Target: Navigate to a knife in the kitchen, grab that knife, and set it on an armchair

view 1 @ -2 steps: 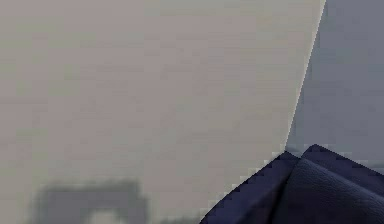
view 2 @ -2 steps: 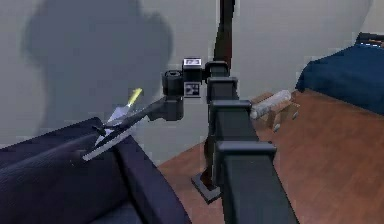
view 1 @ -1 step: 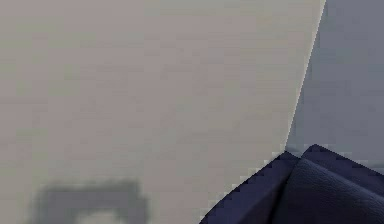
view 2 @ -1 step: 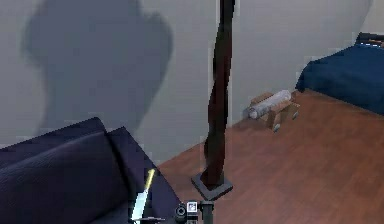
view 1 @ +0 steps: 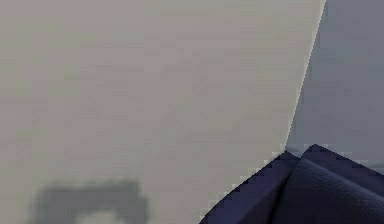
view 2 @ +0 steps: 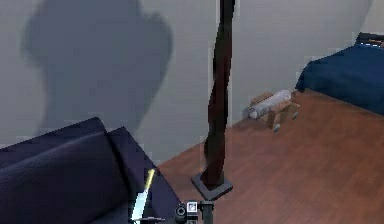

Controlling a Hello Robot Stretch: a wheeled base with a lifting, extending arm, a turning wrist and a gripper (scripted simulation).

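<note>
In the arm side view a dark blue armchair (view 2: 70, 170) takes up the lower left. A knife (view 2: 145, 193) with a pale yellowish length slants over the armchair's near arm, its lower end at the bottom edge. Just to its right, my gripper (view 2: 172, 214) pokes up from the bottom edge. I cannot tell whether it holds the knife, since the knife shows against the armchair. The same armchair (view 1: 300, 190) fills the forward view's bottom right corner, in front of a plain wall.
A dark twisted floor-lamp pole (view 2: 218, 100) stands on a square base (view 2: 212, 187) close to the armchair's right. A small pale object on legs (view 2: 272, 108) sits by the wall, and a blue bed (view 2: 345, 75) lies at the right. Wooden floor (view 2: 300, 160) lies between them.
</note>
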